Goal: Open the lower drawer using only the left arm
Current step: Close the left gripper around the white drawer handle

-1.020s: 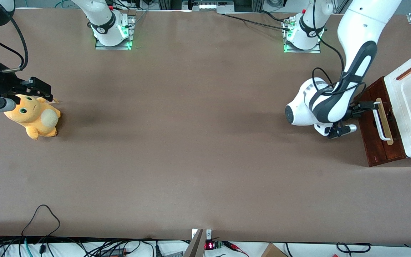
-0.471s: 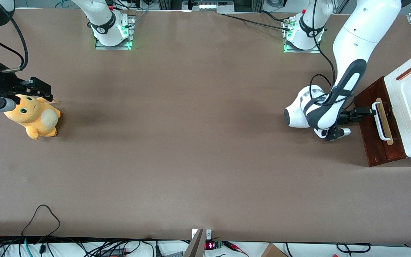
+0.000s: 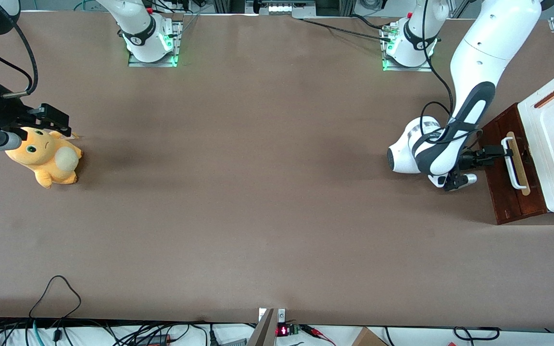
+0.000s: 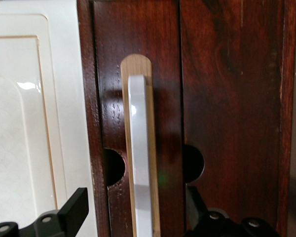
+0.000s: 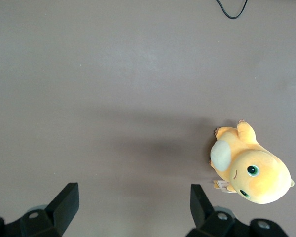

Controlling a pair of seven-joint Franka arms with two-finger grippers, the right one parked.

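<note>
An orange plush toy (image 3: 44,157) lies on the brown bench (image 3: 258,192) at the parked arm's end, far off sideways from the cabinet (image 3: 553,144) that serves here as landmark. That cabinet stands at the working arm's end of the bench: a white moulded top with a small copper strip (image 3: 551,96), and below it a dark reddish-brown wooden front.

The left arm (image 3: 469,96) reaches down from its base and bends toward the cabinet, its white wrist joint low over the bench just in front of the wood. Its tool (image 3: 496,153) points at the cabinet front and sits at the end of the white loop handle (image 3: 512,163) farther from the front camera.

The upper drawer (image 3: 510,168) carries that handle on a pale wood strip (image 4: 150,148). No plywood interior shows from the front — the drawer's face lies in line with the rest of the cabinet front.

From the wrist camera the tool (image 4: 138,212) is spread wide: one black finger (image 4: 74,210) stands over the white cabinet top's edge, the other over the dark wood, with the handle (image 4: 139,158) between them — neither finger touches it.
</note>
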